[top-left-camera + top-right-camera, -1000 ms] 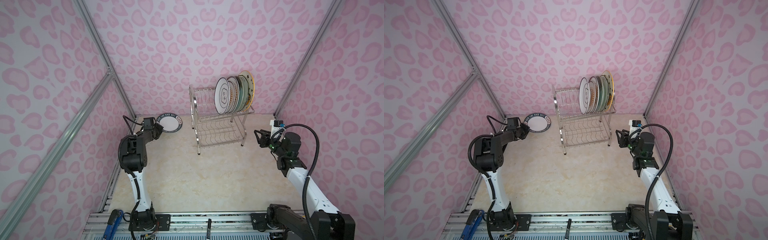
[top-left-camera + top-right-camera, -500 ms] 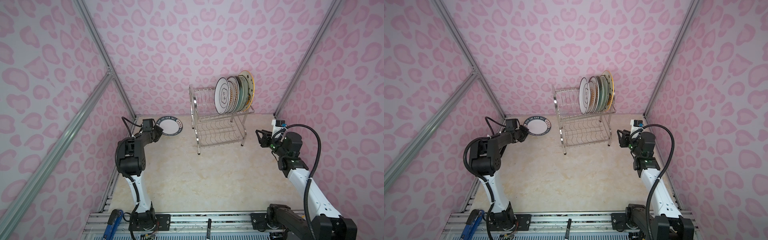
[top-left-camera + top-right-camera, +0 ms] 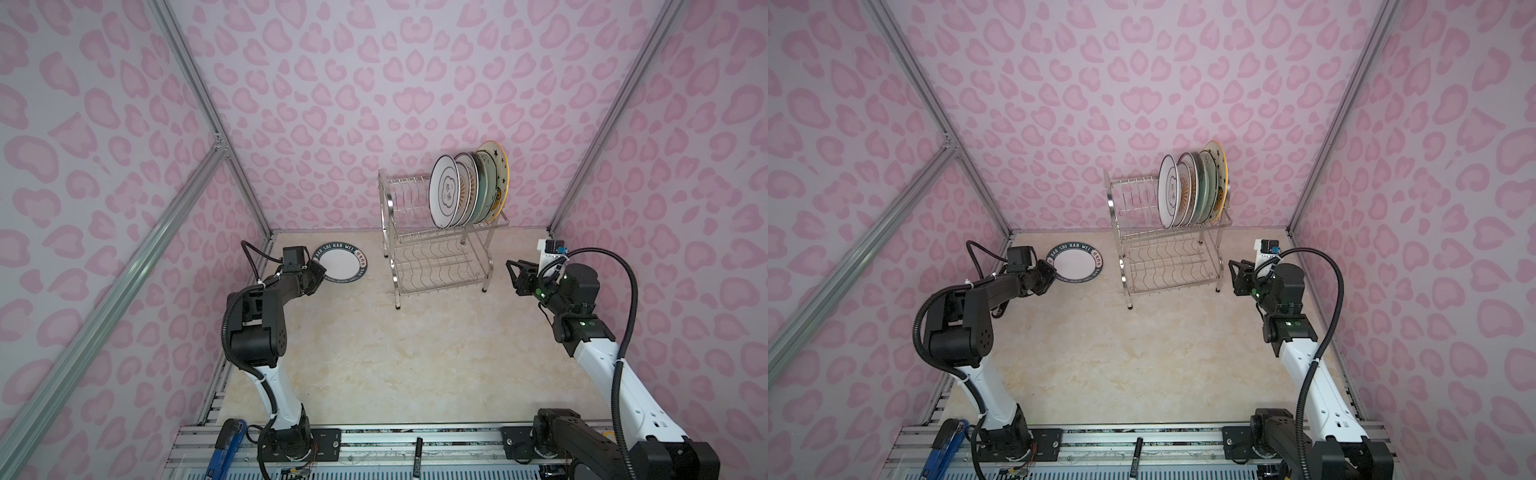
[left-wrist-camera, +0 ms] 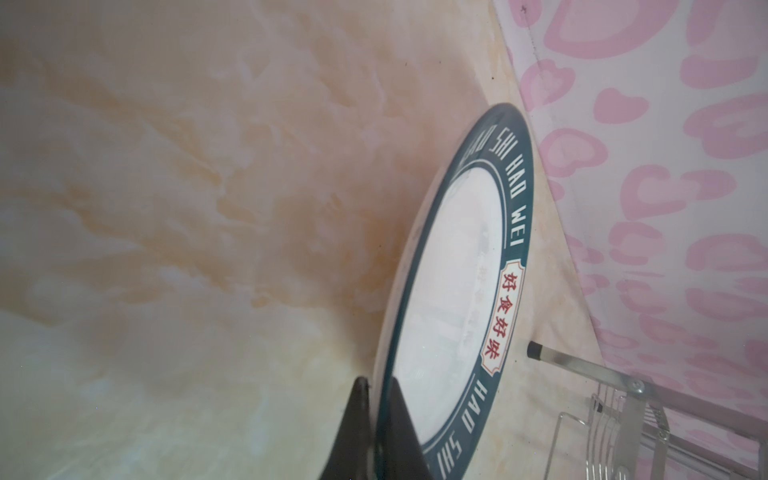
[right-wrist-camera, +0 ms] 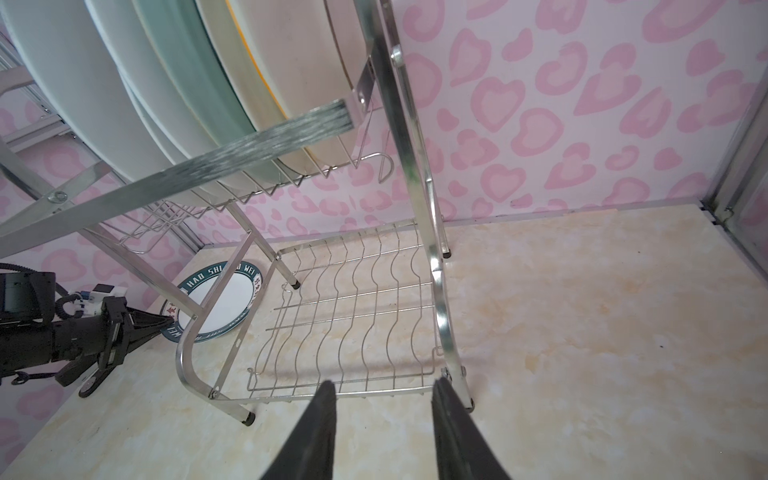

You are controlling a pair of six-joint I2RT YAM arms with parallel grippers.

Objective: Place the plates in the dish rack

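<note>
Left gripper [image 4: 380, 415] is clamped on the near rim of the navy-lettered plate [image 3: 344, 266] at back-left of the table [image 3: 374, 353], dish rack [image 3: 391, 232] just to its right with empty upper slots [image 3: 405, 197] facing it; right gripper [image 5: 382, 388] hangs part-open, empty, beside the rack's far side, so left arm is nearer.

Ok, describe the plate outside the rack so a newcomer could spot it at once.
Start at the steel dish rack by the back wall. To its left in both top views is a lone round plate, its rim pinched by the left claw. Unlike the plates standing in the rack's upper tier, it has a plain white centre and a dark rim with white lettering.
</note>
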